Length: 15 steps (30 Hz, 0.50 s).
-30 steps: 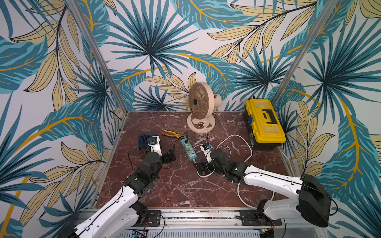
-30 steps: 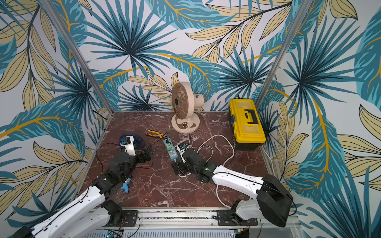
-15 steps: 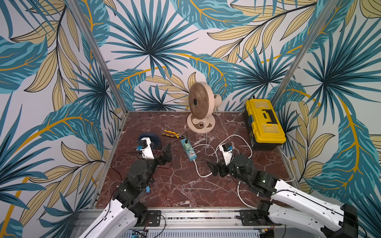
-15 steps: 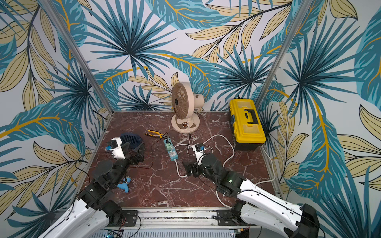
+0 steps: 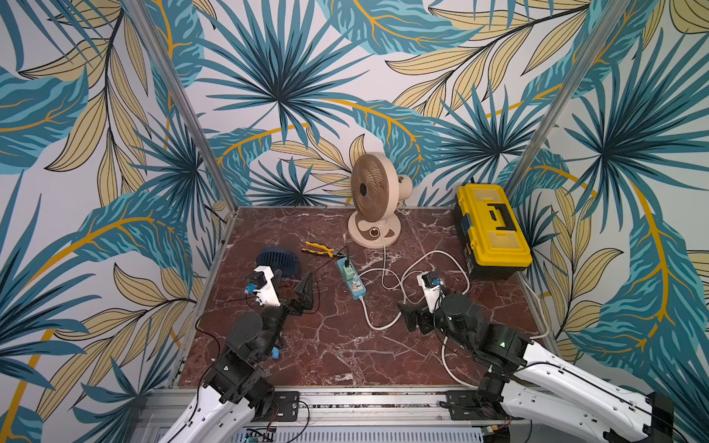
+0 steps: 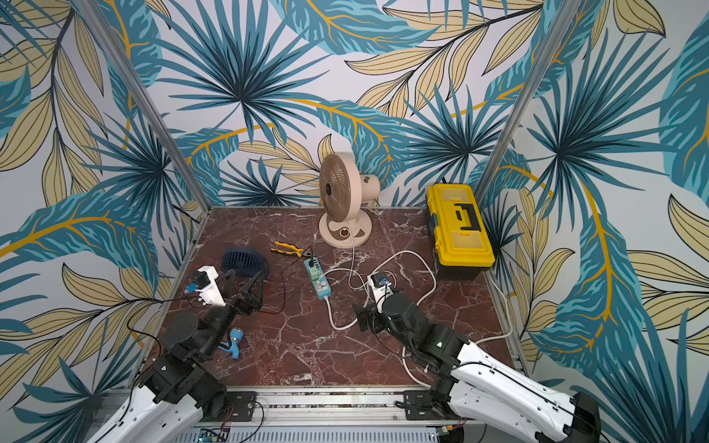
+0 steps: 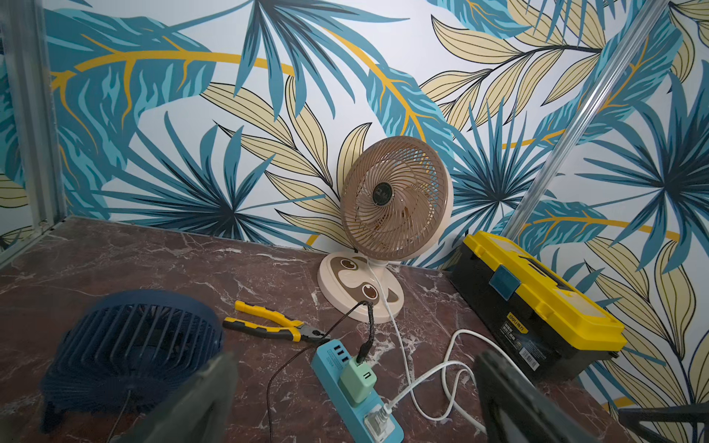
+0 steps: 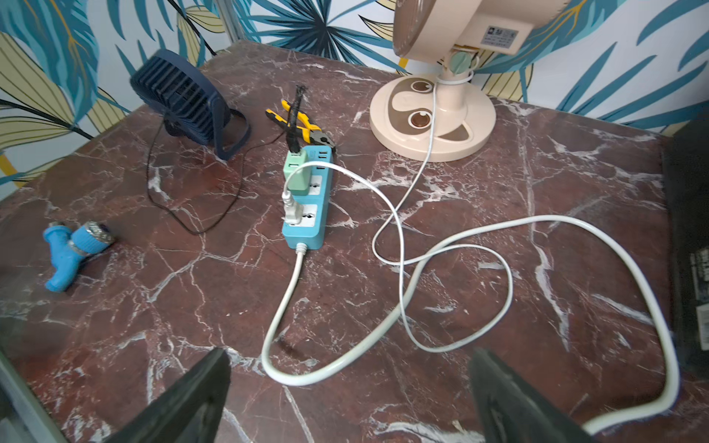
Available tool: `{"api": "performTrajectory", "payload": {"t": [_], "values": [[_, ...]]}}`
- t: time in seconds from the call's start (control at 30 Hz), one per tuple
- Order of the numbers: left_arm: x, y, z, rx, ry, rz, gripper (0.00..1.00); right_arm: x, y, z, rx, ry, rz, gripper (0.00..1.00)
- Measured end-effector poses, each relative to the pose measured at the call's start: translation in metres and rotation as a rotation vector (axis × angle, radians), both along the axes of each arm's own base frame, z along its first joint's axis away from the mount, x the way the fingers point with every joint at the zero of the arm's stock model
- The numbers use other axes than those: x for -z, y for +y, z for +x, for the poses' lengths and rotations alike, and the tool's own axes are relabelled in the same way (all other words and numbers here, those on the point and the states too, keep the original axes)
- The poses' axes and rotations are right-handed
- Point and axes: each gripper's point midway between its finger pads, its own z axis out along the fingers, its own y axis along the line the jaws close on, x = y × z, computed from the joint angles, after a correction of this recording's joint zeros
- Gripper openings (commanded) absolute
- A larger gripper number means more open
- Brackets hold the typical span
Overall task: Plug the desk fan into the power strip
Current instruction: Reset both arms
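in both top views, the light blue oblong plastic power strip lies near the middle of the red-brown marble bench, and the beige round-grilled desk fan stands upright at the back edge. the left gripper and right gripper hang on either side of the strip, well apart from it, jaws spread and empty. the left wrist view shows a flat white plug seated in the socket at the strip's cord end, beside a mint green adapter. the right wrist view traces the plug's thin white lead in loose loops back to the fan, with the strip's thicker white cord curling toward the front edge. the slack suggests the fan is already plugged in and nothing needs holding.
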Motion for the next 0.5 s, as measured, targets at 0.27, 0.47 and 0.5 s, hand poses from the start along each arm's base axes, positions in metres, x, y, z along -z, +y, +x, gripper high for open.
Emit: {"api": "performTrajectory", "payload": {"t": [0.27,0.47,0.5], "values": [[0.028,0.000,0.018,-0.059,0.096,0.060,1.00,0.005,-0.018,0.014,0.082,-0.044,-0.115,0.99],[0.066,-0.006,0.037,-0.084,0.215,0.152,1.00,0.017,-0.038,0.038,0.166,-0.030,-0.180,1.00],[0.071,-0.008,0.040,-0.083,0.234,0.174,1.00,0.018,-0.044,0.043,0.187,-0.026,-0.180,1.00]]}}
